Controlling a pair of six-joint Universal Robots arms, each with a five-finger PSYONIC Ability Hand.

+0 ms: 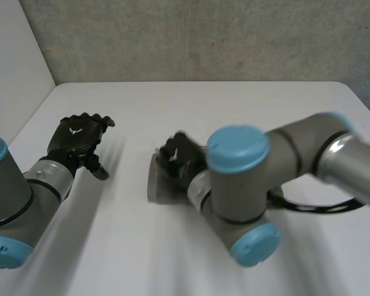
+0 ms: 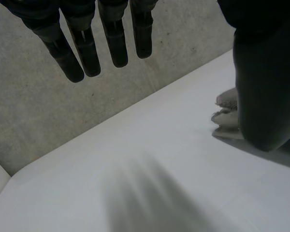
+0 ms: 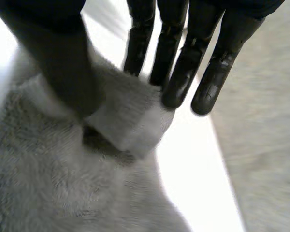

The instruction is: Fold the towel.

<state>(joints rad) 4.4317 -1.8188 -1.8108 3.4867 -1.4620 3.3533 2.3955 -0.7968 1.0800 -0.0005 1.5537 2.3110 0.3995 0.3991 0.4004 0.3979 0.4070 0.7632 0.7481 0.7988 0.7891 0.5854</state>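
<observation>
The left hand (image 1: pixel 80 137) hangs over the left part of the white tabletop (image 1: pixel 234 105), not far from its left edge and clear of the surface. In its wrist view its fingers (image 2: pixel 116 43) are straight and spread a little, holding nothing, with bare tabletop beneath them and the grey wall (image 1: pixel 203 37) beyond the far edge.

Well to its right, near the middle of the tabletop, lies the grey towel (image 1: pixel 155 182), a small bunched piece with most of it hidden in the head view by the right arm (image 1: pixel 246 185), which reaches in from the right edge. The right hand (image 1: pixel 176 154) is on the towel's far side. In its wrist view the thumb (image 3: pixel 63 67) presses onto a raised, turned-over corner of the cloth, and the straight fingertips (image 3: pixel 181 82) meet that same fold from the opposite side, so the fold is pinched between them. The rest of the towel lies flat under the palm.
</observation>
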